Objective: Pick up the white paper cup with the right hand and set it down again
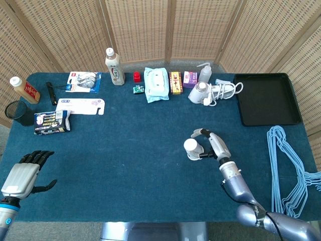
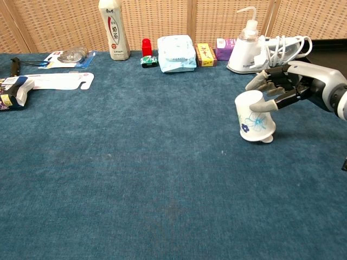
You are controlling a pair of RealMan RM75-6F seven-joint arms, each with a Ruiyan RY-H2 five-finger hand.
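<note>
The white paper cup [image 2: 255,117] with a blue flower print stands upside down on the blue tablecloth, its wide rim down; from the head view it shows as a white round shape [image 1: 192,148]. My right hand [image 2: 284,89] reaches in from the right and holds the cup near its top, thumb on the near side and fingers [image 1: 203,133] curled round the far side. A small white disc [image 2: 266,140] peeks out under the cup's rim. My left hand [image 1: 22,173] hovers at the table's near left corner, fingers apart and holding nothing.
Along the back stand a tall bottle [image 1: 115,67], a wipes pack [image 1: 155,84], small boxes [image 1: 175,82], a squeeze bottle [image 2: 243,47] and a corded white appliance [image 1: 210,92]. A black tray [image 1: 265,99] lies back right, blue hangers [image 1: 288,165] at right, packets [image 1: 80,106] at left.
</note>
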